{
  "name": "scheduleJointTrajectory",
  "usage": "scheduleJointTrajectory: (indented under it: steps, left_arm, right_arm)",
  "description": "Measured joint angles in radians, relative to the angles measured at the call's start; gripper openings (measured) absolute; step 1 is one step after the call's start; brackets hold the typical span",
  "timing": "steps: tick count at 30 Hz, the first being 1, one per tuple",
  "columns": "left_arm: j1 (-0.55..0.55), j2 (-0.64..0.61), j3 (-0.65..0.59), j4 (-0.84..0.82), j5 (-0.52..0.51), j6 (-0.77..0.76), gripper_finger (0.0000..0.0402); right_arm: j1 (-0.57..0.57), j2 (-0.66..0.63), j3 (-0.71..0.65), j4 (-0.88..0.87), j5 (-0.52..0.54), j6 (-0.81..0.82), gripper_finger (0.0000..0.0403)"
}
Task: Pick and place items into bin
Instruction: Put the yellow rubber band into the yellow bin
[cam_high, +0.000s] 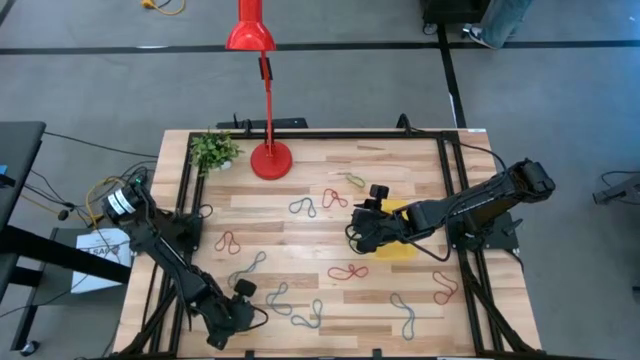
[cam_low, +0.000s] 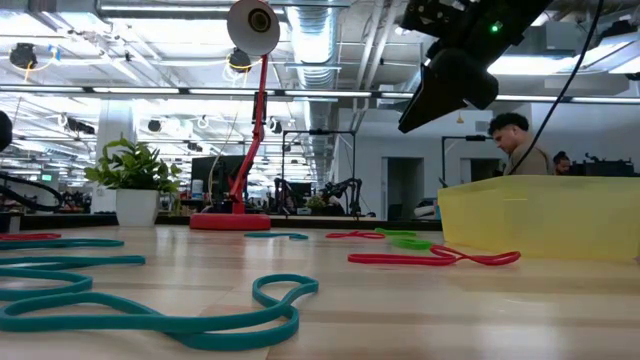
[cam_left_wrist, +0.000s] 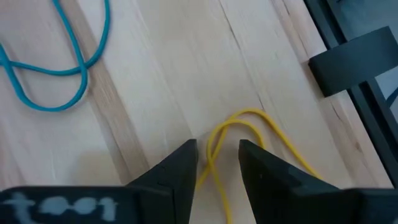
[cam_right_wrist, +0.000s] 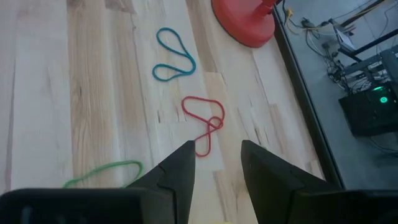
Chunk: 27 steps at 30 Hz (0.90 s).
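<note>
Several coloured loops lie flat across the wooden table, among them a red one, a blue one and a teal one. At the table's near left, my left gripper is low over the wood and open. A yellow loop lies on the table between its fingers; I cannot tell whether they touch it. The yellow bin stands right of centre. My right gripper hangs open above the bin's left side, holding nothing, over a red loop.
A red lamp base and a potted plant stand at the far edge. Black frame rails run along the table's sides, close to the left gripper. A person is in the room behind the bin.
</note>
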Motion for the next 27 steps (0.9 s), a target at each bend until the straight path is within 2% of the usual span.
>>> scheduleJointTrajectory:
  steps: [4,9,13,18,25,27]
  left_arm:
    - [0.000,0.001,0.000,-0.008,-0.005,0.026,0.0085]
    - [0.016,0.001,-0.002,-0.010,0.034,-0.053,0.0013]
    - [0.029,0.002,-0.002,-0.009,0.038,-0.098,0.0004]
    - [0.062,0.005,0.046,-0.095,0.006,0.052,0.0001]
    - [0.160,0.008,0.246,-0.565,-0.267,0.228,0.0000]
    - [0.193,0.008,0.293,-0.723,-0.372,0.265,0.0000]
  right_arm:
    - [0.000,0.000,0.000,0.000,0.000,0.000,0.0123]
    - [0.000,0.000,0.000,0.000,0.000,0.000,0.0123]
    - [0.000,0.000,0.000,0.002,0.000,0.000,0.0123]
    - [-0.006,0.000,0.000,0.078,-0.001,0.000,0.0123]
    - [-0.033,0.000,0.000,0.176,-0.002,-0.034,0.0123]
    - [-0.047,0.000,0.000,0.184,0.000,-0.049,0.0123]
